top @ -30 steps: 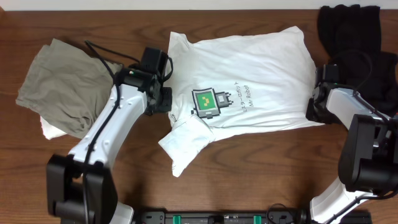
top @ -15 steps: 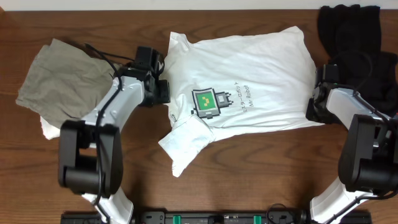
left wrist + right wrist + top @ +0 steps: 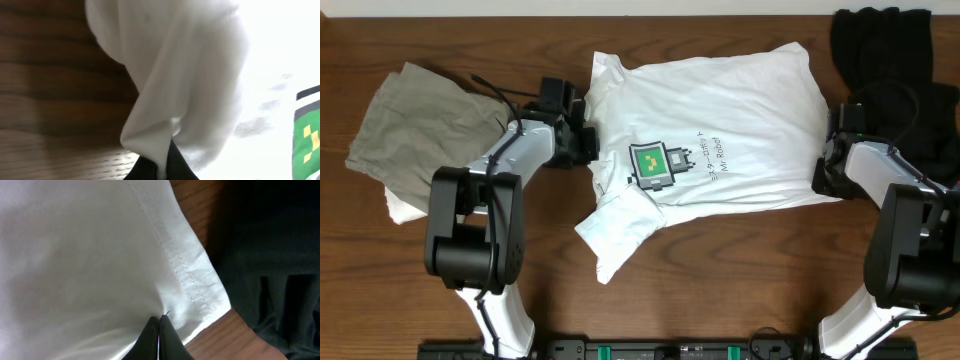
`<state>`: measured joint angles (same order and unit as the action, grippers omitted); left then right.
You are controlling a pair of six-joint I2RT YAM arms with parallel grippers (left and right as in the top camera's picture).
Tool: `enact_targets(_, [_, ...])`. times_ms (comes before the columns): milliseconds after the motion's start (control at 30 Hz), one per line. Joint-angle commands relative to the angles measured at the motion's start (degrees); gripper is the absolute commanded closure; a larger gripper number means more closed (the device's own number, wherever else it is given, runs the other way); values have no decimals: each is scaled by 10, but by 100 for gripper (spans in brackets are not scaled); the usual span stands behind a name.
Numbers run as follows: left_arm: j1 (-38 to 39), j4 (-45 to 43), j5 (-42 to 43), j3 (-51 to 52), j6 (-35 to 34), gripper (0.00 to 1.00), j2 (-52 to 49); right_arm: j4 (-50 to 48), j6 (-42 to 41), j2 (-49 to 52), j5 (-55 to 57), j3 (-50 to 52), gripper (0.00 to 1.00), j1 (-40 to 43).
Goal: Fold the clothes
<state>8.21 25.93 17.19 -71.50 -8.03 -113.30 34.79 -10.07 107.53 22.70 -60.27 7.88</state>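
Note:
The white T-shirt (image 3: 730, 110) lies spread across the middle of the wooden table, its green square print (image 3: 653, 165) and grey lettering facing up. One sleeve (image 3: 618, 228) is bunched toward the front. My left gripper (image 3: 588, 143) sits at the shirt's left edge; in the left wrist view a fold of white fabric (image 3: 180, 100) is pinched between its shut fingers (image 3: 161, 167). At the shirt's right edge my right gripper (image 3: 820, 178) is shut, its tips (image 3: 159, 322) closed on gathered fabric beside the stitched hem (image 3: 185, 270).
An olive garment (image 3: 420, 130) lies at the left with a white one (image 3: 398, 207) peeking out beneath it. A black garment (image 3: 885, 60) lies at the back right, close to the right arm and dark in the right wrist view (image 3: 270, 255).
The left arm has swung toward the back and its gripper has closed on the shirt's left edge. The right arm and the shirt have not moved.

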Motion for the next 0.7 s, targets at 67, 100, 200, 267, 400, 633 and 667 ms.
enact_targets(67, [-21, -2, -147, -56, 27, 94, 78, 9, -9, 28, -30, 21, 97, 8])
enact_targets(100, [-21, -4, -170, -63, 35, 94, 91, 9, -8, 28, -30, 21, 97, 9])
enact_targets(200, [-21, -16, -194, -77, 53, 94, 113, 9, -9, 28, -30, 21, 97, 8])
enact_targets(267, [-21, -15, -194, -78, 52, 86, 120, 9, -9, 28, -30, 21, 97, 8])
enact_targets(400, [-20, 39, -193, -78, 52, 71, 115, 9, -9, 28, -30, 21, 97, 8])
enact_targets(633, [-19, 139, -187, -75, 49, 64, 112, 8, -8, 28, -32, 20, 97, 8])
enact_targets(667, [-19, 154, -174, -75, 48, 64, 112, 9, -9, 28, -32, 21, 97, 8])
